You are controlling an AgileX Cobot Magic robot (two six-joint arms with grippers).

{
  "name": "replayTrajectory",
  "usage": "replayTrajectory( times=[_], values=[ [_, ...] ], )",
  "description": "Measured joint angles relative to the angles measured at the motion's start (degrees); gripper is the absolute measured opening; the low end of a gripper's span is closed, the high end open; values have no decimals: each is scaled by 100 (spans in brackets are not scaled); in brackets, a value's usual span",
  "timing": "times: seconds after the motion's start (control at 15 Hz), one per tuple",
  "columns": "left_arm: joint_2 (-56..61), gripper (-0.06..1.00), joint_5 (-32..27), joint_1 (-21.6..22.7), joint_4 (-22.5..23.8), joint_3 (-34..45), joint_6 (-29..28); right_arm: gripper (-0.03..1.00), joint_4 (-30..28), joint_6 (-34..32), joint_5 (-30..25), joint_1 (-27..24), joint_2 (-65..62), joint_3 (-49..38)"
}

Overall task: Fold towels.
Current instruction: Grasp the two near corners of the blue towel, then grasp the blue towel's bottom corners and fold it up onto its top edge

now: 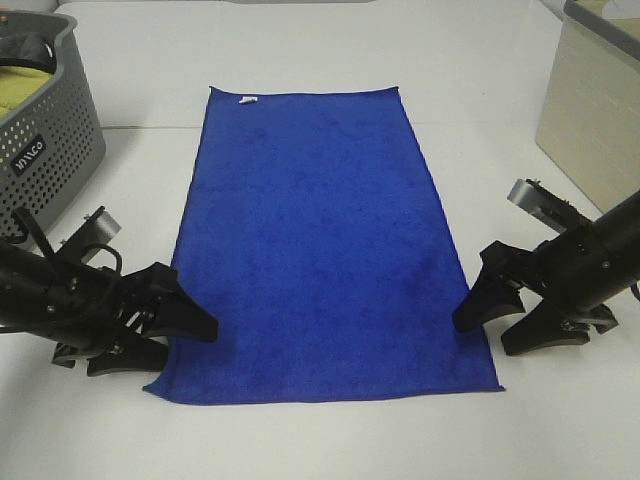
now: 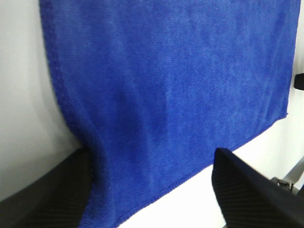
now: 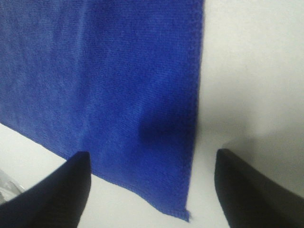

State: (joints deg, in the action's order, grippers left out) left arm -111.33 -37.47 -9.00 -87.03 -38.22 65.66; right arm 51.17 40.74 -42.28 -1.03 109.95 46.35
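Observation:
The royal-blue towel (image 1: 315, 240) lies flat and unfolded on the white table, its long side running away from me, with a small white tag (image 1: 247, 99) on the far short edge. My left gripper (image 1: 185, 343) is open and low at the towel's near left corner. In the left wrist view the towel (image 2: 166, 85) corner lies between the black fingers (image 2: 47, 199), rippled beside one of them. My right gripper (image 1: 487, 334) is open at the near right edge. In the right wrist view the towel (image 3: 104, 80) corner sits between its fingers (image 3: 256, 190).
A grey perforated basket (image 1: 55, 135) holding yellow-green fabric (image 1: 22, 90) stands at the far left. A beige box (image 1: 590, 110) stands at the far right. The white table (image 1: 330, 440) runs on in front of the towel's near edge.

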Motion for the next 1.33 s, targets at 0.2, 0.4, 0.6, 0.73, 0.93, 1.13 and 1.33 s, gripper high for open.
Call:
replayTrajectory(
  times=[0.2, 0.4, 0.6, 0.73, 0.93, 1.13, 1.33],
  values=[
    [-155, 63, -57, -149, -29, -183, 0, 64, 567, 338, -338, 0, 367, 178],
    [-195, 42, 149, -149, 6, -201, 0, 56, 659, 378, -430, 0, 533, 206],
    [-223, 13, 212, -149, 17, -201, 0, 44, 710, 378, -418, 0, 607, 206],
    [-223, 1, 212, -149, 17, -201, 0, 22, 670, 350, -298, 0, 670, 206],
    [-223, 0, 212, -149, 40, -201, 0, 3, 613, 264, -229, 0, 676, 206],
    [40, 0, 212, -149, 378, -201, -178, 2, 533, 46, -252, 0, 659, 206],
    [338, 0, 212, -149, 1089, 34, -791, 2, 281, -138, -235, 0, 218, -166]
  ],
)
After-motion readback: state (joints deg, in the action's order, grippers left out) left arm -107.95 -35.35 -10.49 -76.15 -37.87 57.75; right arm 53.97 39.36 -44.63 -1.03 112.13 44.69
